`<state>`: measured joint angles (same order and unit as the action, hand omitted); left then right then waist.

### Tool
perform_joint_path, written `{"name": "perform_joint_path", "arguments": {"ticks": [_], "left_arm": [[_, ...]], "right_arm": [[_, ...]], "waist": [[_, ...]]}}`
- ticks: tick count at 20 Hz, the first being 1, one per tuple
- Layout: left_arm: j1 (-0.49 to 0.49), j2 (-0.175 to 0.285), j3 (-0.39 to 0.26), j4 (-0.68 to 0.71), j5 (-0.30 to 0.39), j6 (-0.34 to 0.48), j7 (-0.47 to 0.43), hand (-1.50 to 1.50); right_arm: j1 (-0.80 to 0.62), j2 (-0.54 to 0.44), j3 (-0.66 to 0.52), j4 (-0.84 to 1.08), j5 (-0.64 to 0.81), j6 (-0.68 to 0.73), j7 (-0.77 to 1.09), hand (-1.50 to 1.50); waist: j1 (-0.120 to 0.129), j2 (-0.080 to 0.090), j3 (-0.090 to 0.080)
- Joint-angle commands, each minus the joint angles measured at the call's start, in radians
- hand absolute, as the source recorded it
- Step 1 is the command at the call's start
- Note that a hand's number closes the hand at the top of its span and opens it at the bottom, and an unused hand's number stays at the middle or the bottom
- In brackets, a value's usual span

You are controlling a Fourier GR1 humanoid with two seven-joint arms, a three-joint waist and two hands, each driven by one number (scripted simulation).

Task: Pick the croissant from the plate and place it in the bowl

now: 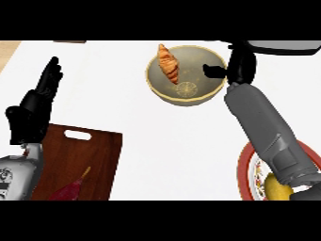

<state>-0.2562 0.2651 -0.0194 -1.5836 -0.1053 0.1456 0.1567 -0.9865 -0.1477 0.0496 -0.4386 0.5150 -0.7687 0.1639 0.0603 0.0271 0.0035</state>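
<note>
The golden-brown croissant lies inside the tan bowl at the far middle of the counter, leaning against its left inner wall. My right hand hovers by the bowl's right rim. It is open, its thumb points left over the rim, and it holds nothing. The red-rimmed plate sits at the lower right, partly hidden under my right forearm. At the left my left hand rests open with its fingers pointing up.
A dark wooden cutting board lies at the lower left with a red pepper on it. A yellow fruit sits on the plate. A grey object stands at the far right edge. A round lemon-like pattern shows in the bowl.
</note>
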Motion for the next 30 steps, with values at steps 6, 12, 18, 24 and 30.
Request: {"name": "perform_joint_path", "arguments": {"ticks": [6, 12, 18, 24, 30], "left_arm": [[0.024, 0.022, 0.034, -0.014, -0.002, -0.01, 0.008, 0.0], [0.045, 0.036, 0.088, 0.048, 0.038, -0.051, -0.054, 0.0], [0.086, -0.019, 0.047, -0.005, -0.028, 0.013, -0.035, 0.0], [0.087, 0.003, 0.076, -0.018, -0.017, -0.013, -0.012, 0.0], [0.078, -0.043, 0.036, -0.084, -0.054, -0.014, 0.05, 0.0]], "right_arm": [[0.033, -0.027, -0.202, -0.007, -0.206, 0.027, -0.376, -1.5], [0.105, -0.029, -0.249, -0.085, -0.294, 0.158, -0.418, -1.5], [0.326, 0.013, -0.231, -0.36, -0.381, 0.277, -0.449, -1.5], [0.622, -0.049, -0.16, -0.703, -0.423, 0.452, -0.393, -1.5], [0.806, -0.011, -0.102, -0.951, -0.402, 0.438, -0.371, -1.5]], "waist": [[-0.021, -0.012, -0.001], [-0.057, -0.026, -0.004], [-0.076, -0.035, -0.004], [-0.084, -0.036, -0.004], [-0.065, -0.029, -0.004]]}}
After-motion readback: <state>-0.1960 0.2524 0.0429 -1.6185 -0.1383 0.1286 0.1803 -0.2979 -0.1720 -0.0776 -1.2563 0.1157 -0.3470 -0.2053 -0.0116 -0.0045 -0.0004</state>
